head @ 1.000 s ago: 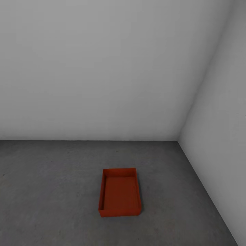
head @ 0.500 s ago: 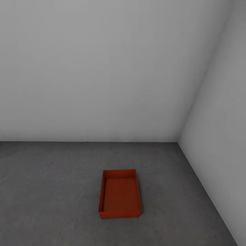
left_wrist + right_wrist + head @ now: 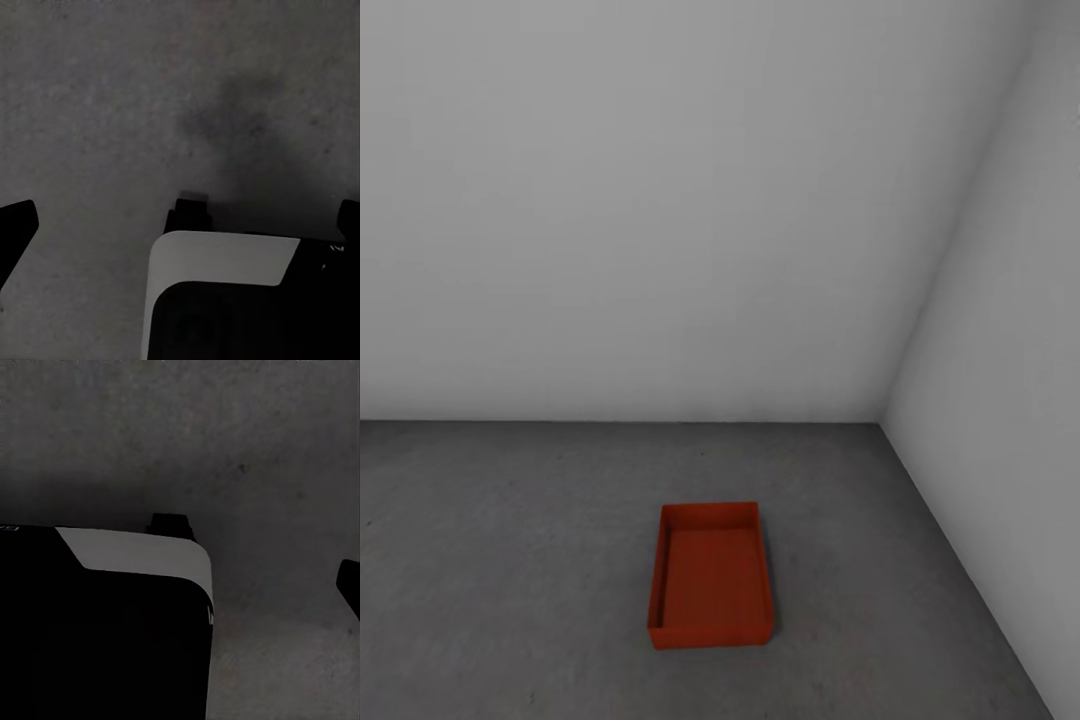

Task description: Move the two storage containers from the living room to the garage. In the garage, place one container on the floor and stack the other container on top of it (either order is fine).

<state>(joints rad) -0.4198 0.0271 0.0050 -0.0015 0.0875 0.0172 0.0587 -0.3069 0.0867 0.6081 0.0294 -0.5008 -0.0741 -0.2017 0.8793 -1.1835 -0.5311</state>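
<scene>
While the left gripper (image 3: 184,219) is hanging over bare concrete, we are seeing its two dark fingertips (image 3: 16,225) spread to opposite edges of the left wrist view with nothing between them, so its jaws are standing apart and empty. On the right gripper we are making out one fingertip (image 3: 349,583) only, so we cannot tell how its jaws stand. Both wrist cameras are looking down past our own white-and-black body (image 3: 225,300). Farther out, the storage container (image 3: 712,585) is sitting upright and alone on the floor (image 3: 510,560), near the corner of the white walls (image 3: 660,200). Over the last second the whole head view is sliding downward, container and wall line together, so our camera is moving, not the container. We are judging the first container placed and the second still to fetch.
</scene>
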